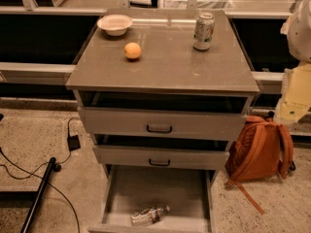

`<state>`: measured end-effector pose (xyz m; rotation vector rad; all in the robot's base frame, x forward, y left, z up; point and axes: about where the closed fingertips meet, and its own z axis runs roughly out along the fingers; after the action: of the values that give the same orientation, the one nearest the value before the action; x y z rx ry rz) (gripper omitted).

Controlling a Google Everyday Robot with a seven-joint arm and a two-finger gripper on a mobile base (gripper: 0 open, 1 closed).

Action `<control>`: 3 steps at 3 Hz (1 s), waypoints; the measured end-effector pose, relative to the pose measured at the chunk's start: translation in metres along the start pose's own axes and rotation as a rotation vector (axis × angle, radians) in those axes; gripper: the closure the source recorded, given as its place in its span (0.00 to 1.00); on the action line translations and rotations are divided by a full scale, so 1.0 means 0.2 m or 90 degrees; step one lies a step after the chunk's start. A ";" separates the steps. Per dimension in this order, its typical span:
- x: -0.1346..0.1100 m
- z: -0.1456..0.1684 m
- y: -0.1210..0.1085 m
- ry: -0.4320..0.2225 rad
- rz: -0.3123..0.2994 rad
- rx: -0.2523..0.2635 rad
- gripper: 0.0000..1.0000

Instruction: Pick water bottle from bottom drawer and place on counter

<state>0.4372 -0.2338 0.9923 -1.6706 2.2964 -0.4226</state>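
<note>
Our gripper (294,97) at the right edge, open or not we cannot tell, should drop low onto the water bottle (149,215) in the bottom drawer (160,186).

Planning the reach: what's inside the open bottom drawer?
Only a water bottle, lying on its side near the front of the bottom drawer. The drawer's back is hidden under the middle drawer. The gripper is in view at right.

Speckled floor (29,130), black cables (73,141), orange backpack (257,149) (at right), warm dim light, gripper (293,98) at right edge.
</note>
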 end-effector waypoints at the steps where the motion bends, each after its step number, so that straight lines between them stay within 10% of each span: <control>1: 0.00 0.00 0.00 0.000 0.000 0.000 0.00; 2: -0.08 0.15 0.03 -0.051 0.008 -0.021 0.00; 3: -0.24 0.60 0.28 -0.151 0.035 -0.126 0.00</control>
<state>0.4484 -0.1815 0.8630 -1.6405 2.2595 0.0163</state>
